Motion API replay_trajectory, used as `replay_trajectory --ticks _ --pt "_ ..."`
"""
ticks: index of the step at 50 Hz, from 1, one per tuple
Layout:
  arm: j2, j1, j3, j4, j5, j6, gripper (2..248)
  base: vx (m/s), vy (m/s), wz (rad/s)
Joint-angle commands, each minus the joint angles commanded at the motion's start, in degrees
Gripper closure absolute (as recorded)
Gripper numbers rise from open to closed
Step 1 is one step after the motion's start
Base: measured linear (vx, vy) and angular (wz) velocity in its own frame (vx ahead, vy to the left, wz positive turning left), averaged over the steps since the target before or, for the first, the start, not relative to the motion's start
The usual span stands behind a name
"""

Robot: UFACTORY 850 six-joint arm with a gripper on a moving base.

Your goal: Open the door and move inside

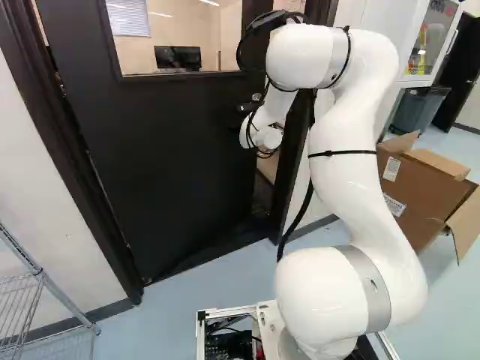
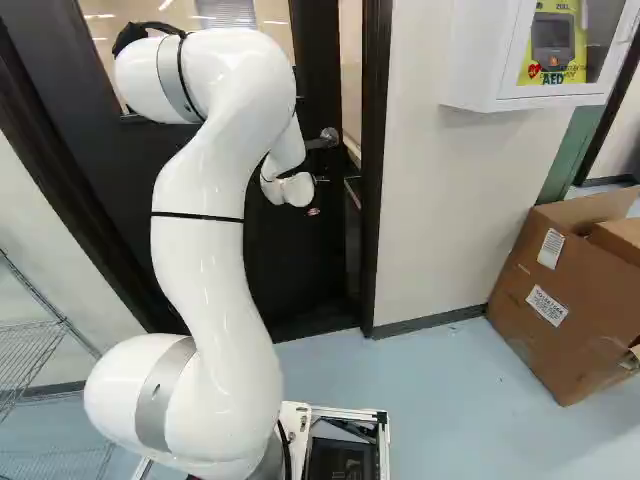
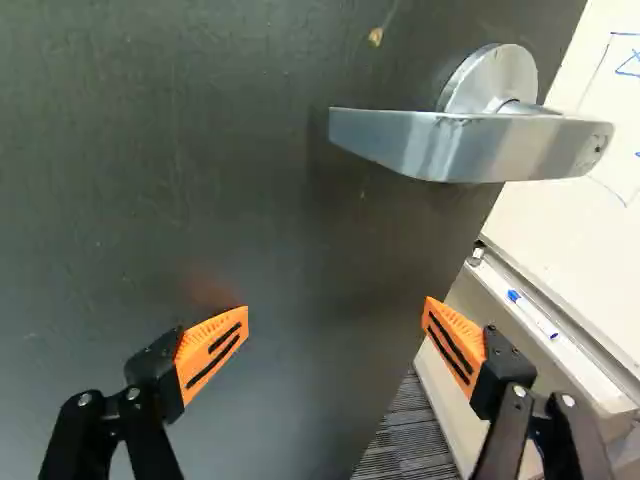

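hand (image 3: pixel 336 304): wide open, empty. handle (image 3: pixel 450 150): ahead of the hand, clear of its grip; long axis nearly parallel to the line joining the fingertips.

Pale walls (image 2: pixel 450 200), blue floor (image 2: pixel 450 410), wire shelving (image 1: pixel 64 298), open cardboard box (image 2: pixel 550 340), probably a whiteboard (image 3: pixel 595 225)
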Motion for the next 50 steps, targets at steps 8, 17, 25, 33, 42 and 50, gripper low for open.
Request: replay_trajectory --ticks 8,17,25,33,42,50 --pt "-1.5 0.8 -2.1 1.0 0.0 0.0 3 0.0 0.0 0.0" --pt "-3.2 1.7 -4.4 1.8 0.0 0.0 3 0.0 0.0 0.0" --pt "-4.7 2.5 -6.5 2.4 0.0 0.0 3 0.0 0.0 0.0" --pt "-6.2 3.2 -8.6 3.0 0.0 0.0 3 0.0 0.0 0.0" --pt "-7.7 4.0 -10.7 3.5 0.0 0.0 3 0.0 0.0 0.0" --pt "-8.1 4.2 -11.2 3.7 0.0 0.0 3 0.0 0.0 0.0"
